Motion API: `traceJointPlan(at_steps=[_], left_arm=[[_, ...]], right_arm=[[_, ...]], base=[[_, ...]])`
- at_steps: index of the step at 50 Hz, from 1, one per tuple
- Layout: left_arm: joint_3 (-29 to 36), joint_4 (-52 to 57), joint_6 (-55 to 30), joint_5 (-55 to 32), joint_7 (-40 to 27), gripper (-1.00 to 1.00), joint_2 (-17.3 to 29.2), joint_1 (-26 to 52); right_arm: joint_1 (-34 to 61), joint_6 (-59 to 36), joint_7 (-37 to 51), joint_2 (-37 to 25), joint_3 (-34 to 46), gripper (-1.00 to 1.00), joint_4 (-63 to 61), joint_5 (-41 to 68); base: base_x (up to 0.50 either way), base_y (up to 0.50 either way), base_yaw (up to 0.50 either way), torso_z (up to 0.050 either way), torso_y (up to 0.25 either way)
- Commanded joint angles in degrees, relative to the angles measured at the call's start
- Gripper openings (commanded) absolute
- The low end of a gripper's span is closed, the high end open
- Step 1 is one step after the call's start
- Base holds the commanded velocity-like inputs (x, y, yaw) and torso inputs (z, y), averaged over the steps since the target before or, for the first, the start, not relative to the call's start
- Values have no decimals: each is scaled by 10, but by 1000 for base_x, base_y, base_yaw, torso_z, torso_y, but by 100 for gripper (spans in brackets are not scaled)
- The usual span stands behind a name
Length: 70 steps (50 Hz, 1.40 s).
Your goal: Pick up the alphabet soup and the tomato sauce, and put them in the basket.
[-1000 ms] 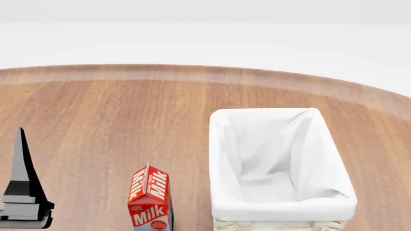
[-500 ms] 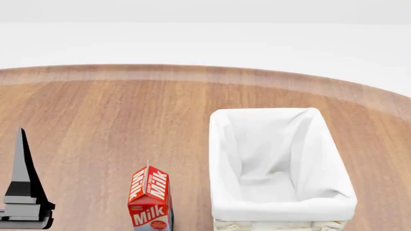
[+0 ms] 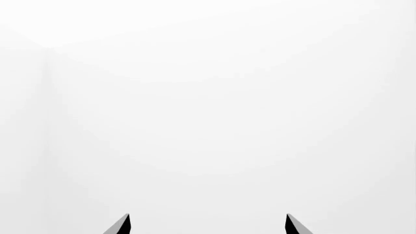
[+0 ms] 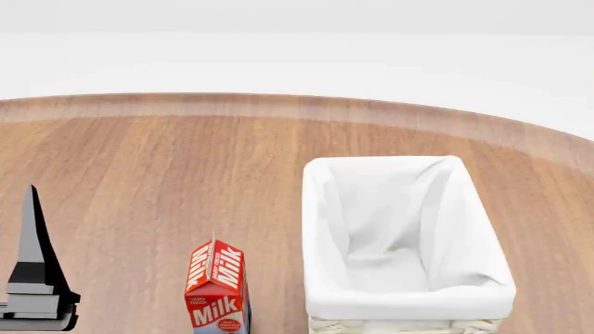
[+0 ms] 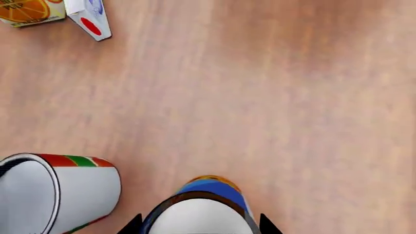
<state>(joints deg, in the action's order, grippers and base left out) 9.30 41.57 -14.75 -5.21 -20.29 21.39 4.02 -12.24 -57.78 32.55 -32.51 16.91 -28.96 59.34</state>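
Between right fingers: alphabet soup, blue-orange, pale top, grip unclear | left fingers wide

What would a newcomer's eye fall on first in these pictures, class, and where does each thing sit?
First comes the big white-lined basket, open and with nothing in it, on the wooden table to the right of a red milk carton. In the right wrist view the alphabet soup sits between the right gripper's fingertips, with the tomato sauce close beside it.
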Motion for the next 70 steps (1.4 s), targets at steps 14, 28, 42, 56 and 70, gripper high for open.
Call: traceJointPlan(at_steps=[14,28,42,56,70], left_arm=[[6,5,-7,0,-3,100,3,6],[9,2,-1,0,-5,100,5,4],[8,-1,3,-3,-7,100,7,1],[8,3,-4,-6,-9,100,9,6],[6,3,-3,-10,-10,100,11,6]], right_arm=[[104,-63,164,-40,-89,-100,-189,204],[375,-18,427,-117,-49,-100,-241,541],[557,-4,445,-140,-42,-100,-181,608],[664,-40,397,-106,-19,-100,-88,559],[721,-77,263,-51,-1,-100,37,420]], base=[[0,0,0,0,0],[0,0,0,0,1],[0,0,0,0,0],[0,0,0,0,1],[0,0,0,0,1]])
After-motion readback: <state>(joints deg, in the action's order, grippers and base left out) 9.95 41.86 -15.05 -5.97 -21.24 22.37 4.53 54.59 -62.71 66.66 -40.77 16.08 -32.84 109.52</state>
